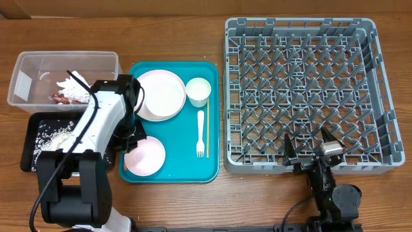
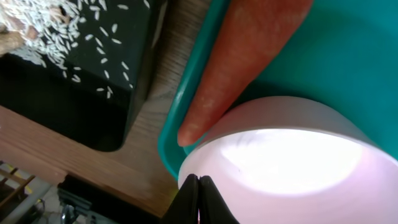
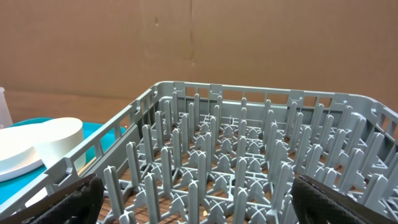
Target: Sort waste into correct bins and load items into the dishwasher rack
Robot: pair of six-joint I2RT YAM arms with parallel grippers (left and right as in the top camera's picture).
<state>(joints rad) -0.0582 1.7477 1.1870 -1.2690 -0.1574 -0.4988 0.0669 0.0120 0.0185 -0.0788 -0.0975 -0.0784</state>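
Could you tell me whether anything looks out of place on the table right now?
Yes: a carrot lies on the teal tray, its tip beside the pink plate, among the dishes rather than in a bin. Nothing else stands out.

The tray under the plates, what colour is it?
Teal; the tray shows best in the overhead view.

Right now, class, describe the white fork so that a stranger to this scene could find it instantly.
Find the teal tray left of the big grey rack. Near the tray's right edge, below the white cup, lies the fork. It is white and broader, unlike the thin wooden chopstick alongside it.
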